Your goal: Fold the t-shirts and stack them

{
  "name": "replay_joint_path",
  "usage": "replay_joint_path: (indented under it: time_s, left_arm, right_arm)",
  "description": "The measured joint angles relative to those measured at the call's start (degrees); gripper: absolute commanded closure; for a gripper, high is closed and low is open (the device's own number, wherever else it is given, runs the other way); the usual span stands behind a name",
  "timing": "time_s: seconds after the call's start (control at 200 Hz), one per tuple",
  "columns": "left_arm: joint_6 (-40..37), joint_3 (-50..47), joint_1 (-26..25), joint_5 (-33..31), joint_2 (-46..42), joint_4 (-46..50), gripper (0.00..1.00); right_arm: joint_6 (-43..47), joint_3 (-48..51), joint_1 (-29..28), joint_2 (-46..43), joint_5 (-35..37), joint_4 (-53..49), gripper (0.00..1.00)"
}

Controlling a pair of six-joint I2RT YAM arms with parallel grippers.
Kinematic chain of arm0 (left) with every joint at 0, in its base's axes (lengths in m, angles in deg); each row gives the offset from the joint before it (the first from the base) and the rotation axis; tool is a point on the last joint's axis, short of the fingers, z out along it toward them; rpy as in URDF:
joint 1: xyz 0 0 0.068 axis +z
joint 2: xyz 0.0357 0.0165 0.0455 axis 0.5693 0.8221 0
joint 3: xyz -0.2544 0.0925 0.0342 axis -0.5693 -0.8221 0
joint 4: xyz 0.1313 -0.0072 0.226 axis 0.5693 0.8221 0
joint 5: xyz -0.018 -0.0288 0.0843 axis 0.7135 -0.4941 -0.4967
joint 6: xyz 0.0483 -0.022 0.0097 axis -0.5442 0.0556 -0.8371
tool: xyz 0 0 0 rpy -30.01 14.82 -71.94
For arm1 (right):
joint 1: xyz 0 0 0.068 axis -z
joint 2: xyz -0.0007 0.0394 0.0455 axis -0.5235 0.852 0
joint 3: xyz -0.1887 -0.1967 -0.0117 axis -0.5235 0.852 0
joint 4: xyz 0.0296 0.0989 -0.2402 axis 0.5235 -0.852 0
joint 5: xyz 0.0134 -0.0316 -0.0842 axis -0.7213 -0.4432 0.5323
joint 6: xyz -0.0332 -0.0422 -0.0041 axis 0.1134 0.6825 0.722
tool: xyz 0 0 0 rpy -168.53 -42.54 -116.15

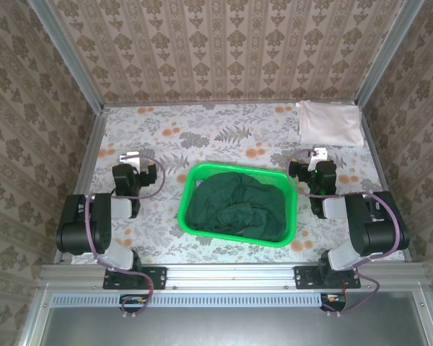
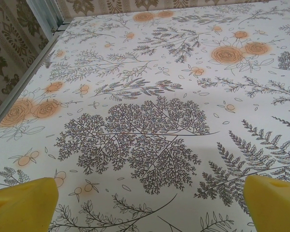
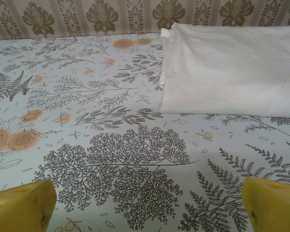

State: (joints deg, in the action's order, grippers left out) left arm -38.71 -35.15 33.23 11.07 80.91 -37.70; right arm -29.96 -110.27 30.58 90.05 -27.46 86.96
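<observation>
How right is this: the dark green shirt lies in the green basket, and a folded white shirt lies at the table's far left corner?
Wrong side: the folded white shirt lies at the far right corner of the table, as the top external view shows. The rest is correct.

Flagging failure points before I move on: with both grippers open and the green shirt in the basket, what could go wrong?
The dark green t-shirt lies bunched in the basket; the left gripper or right gripper may pinch several layers or drag the basket along. The folded cream-white t-shirt sits close to the far right corner; stacking onto it could rumple it.
</observation>
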Motion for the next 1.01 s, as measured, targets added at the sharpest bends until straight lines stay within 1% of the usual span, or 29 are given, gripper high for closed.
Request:
replay_joint_path:
  time_s: [0.08, 0.135, 0.185, 0.295, 0.39, 0.48, 0.6, 0.64, 0.715, 0.77, 0.815, 0.875, 0.935, 1.005]
  left_arm:
    - [-0.1, 0.0, -0.2, -0.4, 0.0, 0.0, 0.0]
    - [-0.3, -0.1, -1.1, -2.3, -0.5, 0.0, 0.0]
    - [-0.7, -0.5, -2.5, -4.4, -2.4, 0.8, 0.0]
    - [-2.3, -1.0, -6.2, -9.5, -13.2, 6.4, 0.0]
    - [-1.9, 0.5, -10.1, -12.2, -23.9, 12.6, 0.0]
    - [2.2, 3.9, -11.9, -11.0, -30.6, 19.2, 0.0]
    - [11.0, 4.2, -12.3, -8.0, -35.8, 21.4, 0.0]
    - [13.7, 3.6, -12.1, -6.7, -36.9, 21.9, 0.0]
    - [18.7, 2.8, -11.7, -5.1, -38.1, 24.3, 0.0]
    - [21.4, 2.8, -11.6, -3.8, -38.4, 26.2, 0.0]
    - [23.2, 3.1, -11.7, -2.5, -38.5, 28.2, 0.0]
    - [25.0, 4.4, -12.8, -1.2, -38.5, 32.5, 0.0]
    - [25.8, 6.9, -15.2, -0.2, -38.3, 37.6, 0.0]
    - [26.1, 10.9, -19.8, -0.4, -37.5, 43.4, 0.01]
  right_arm:
    - [0.2, 0.0, 0.0, 0.0, 0.0, 0.0, 0.0]
    - [0.5, 0.0, -0.1, -0.3, 0.0, -0.4, 0.0]
    - [0.9, -0.1, -0.4, -1.8, 0.0, -2.9, 0.01]
    - [0.5, -1.7, -0.8, -9.9, 0.2, -12.5, 0.01]
    - [-4.9, -5.1, -0.9, -16.8, 0.7, -18.7, 0.01]
    - [-12.3, -7.8, -0.9, -21.7, 1.4, -23.0, 0.01]
    - [-19.5, -8.2, -0.9, -25.9, -1.0, -24.7, 0.0]
    - [-22.2, -6.9, -0.8, -27.3, -1.9, -23.6, 0.0]
    - [-28.0, -2.0, 0.7, -30.1, -5.4, -18.5, 0.0]
    - [-31.5, -0.6, 2.6, -30.4, -7.6, -18.6, 0.0]
    - [-33.7, -1.4, 3.8, -29.7, -8.9, -21.3, 0.01]
    - [-35.3, -3.6, 3.9, -28.4, -9.8, -25.3, 0.06]
    - [-35.8, -6.6, 2.0, -26.7, -10.3, -29.2, 0.08]
    - [-34.8, -11.6, -2.5, -24.8, -9.6, -36.5, 0.09]
